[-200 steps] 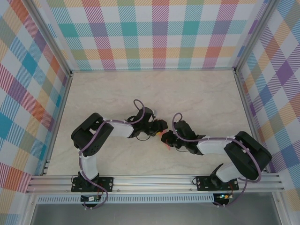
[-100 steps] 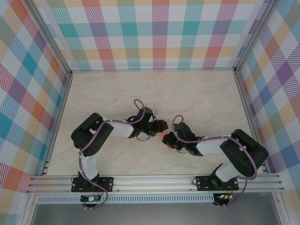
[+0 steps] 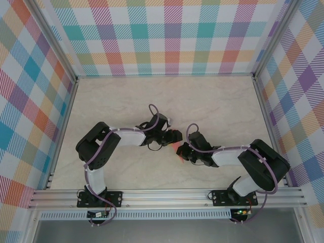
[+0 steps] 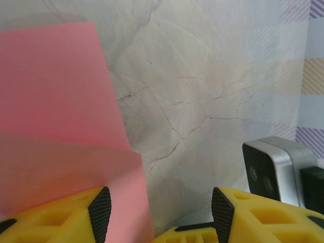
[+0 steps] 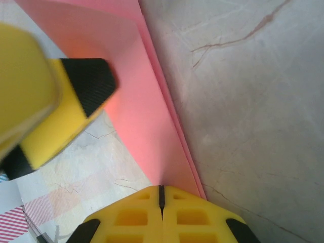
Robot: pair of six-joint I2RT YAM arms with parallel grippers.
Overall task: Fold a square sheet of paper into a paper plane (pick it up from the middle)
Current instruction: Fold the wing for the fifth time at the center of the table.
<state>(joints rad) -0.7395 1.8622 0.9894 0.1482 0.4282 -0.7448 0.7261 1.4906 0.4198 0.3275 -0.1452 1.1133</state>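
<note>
The square sheet of paper [image 3: 178,150] is salmon-pink and folded into layers, and it is held just above the table's middle between the two arms. My right gripper [image 3: 184,152] is shut on its narrow end, with the jaws [image 5: 162,191] pressed together over the pink layers [image 5: 136,96]. My left gripper [image 3: 175,136] stands open beside it. In the left wrist view the paper [image 4: 55,101] lies past the left pad and reaches partly into the gap of the left gripper [image 4: 161,207]. One left finger [image 5: 76,101] hovers over the sheet in the right wrist view.
The marble-patterned table [image 3: 217,101] is bare around the arms. Plaid walls [image 3: 167,35] close off the back and both sides. An aluminium rail [image 3: 167,195] runs along the near edge. The right arm's wrist camera block [image 4: 273,169] sits close to my left gripper's right finger.
The left gripper has opened a little wider. The right arm drew in to the left earlier and still keeps the paper pinched.
</note>
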